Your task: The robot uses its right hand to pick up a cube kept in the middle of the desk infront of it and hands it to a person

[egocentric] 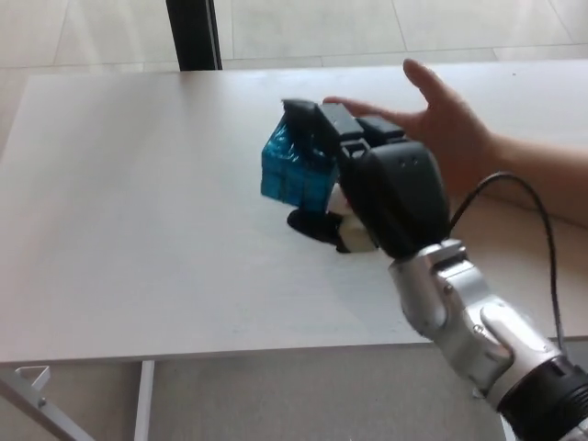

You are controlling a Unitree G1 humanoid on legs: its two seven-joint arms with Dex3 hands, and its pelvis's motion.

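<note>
fingers of the right hand clamp the cube, raised beside the person's hand.

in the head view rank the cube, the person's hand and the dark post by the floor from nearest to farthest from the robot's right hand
1. cube: held in the right hand.
2. person's hand: just behind, picture right.
3. dark post: beyond the table's far edge, upper left.

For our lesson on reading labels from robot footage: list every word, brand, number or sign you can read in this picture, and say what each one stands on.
None can be read.
The blue cube held in the right hand shows only plain blue squares, with no letters or numbers.
The right hand's black shell and silver forearm show no legible marking.
The white desk and the person's hand bear no text.
</note>
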